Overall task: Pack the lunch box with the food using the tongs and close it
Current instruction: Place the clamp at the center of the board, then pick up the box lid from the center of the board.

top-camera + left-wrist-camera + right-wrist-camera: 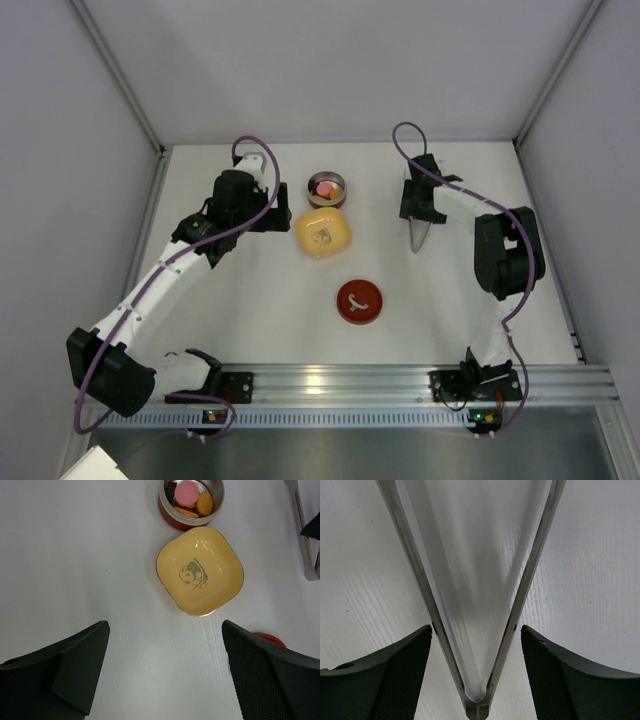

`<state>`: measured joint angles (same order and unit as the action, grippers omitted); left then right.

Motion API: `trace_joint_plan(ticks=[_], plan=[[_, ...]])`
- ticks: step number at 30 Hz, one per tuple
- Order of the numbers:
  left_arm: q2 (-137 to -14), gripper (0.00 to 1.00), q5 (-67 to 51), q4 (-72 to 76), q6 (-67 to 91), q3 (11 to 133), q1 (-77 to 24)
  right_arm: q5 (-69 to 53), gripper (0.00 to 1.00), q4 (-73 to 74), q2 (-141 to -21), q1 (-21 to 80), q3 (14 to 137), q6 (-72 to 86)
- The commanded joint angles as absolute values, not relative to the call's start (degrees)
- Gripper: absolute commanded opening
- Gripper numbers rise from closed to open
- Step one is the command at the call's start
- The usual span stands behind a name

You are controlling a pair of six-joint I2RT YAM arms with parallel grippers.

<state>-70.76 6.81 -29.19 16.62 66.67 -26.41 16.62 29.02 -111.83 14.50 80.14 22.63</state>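
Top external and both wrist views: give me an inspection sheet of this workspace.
Surface: white table, no spills seen.
Job's things: lunch box open, food inside; red lid lying apart, nearer the arm bases; tongs to the right of the lunch box.
Clutter: yellow dish, empty, beside the lunch box.
Jaws: left jaws open, empty; right jaws straddle the tongs, grip unclear.
Cables: purple cables looped along both arms, off the items.
Surroundings: grey panel walls; metal rail at the near edge.

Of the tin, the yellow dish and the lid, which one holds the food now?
The red tin with the silver inside: pink and orange pieces lie in it. The yellow panda dish beside it and the flat red lid are bare.
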Motion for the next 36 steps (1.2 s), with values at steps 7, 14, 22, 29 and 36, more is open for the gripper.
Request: trace_joint_plan(ticks=[7, 14, 22, 29, 36], plan=[[-69.87, 0.99, 5.98, -28.3, 17.23, 66.45, -26.37, 15.56, 0.77, 30.67, -104.26, 13.27, 78.4, 22.32], [-69.79, 0.99, 6.42, -28.3, 17.05, 66.44, -26.45, 13.18, 0.73, 33.22, -87.91, 23.43, 72.78, 18.81], [-69.87, 0.99, 6.94, -28.56, 16.88, 66.53, -26.45, 11.43, 0.63, 30.34, -75.34, 41.73, 59.61, 18.98], [-69.87, 0.99, 6.94, -28.48, 16.87, 66.45, -26.37, 16.0, 0.6, 26.91, -72.42, 53.51, 52.13, 19.34], [-70.22, 0.99, 6.77, -28.48, 16.96, 66.53, -26.37, 17.23, 0.59, 24.35, -77.25, 60.29, 52.2, 20.56]])
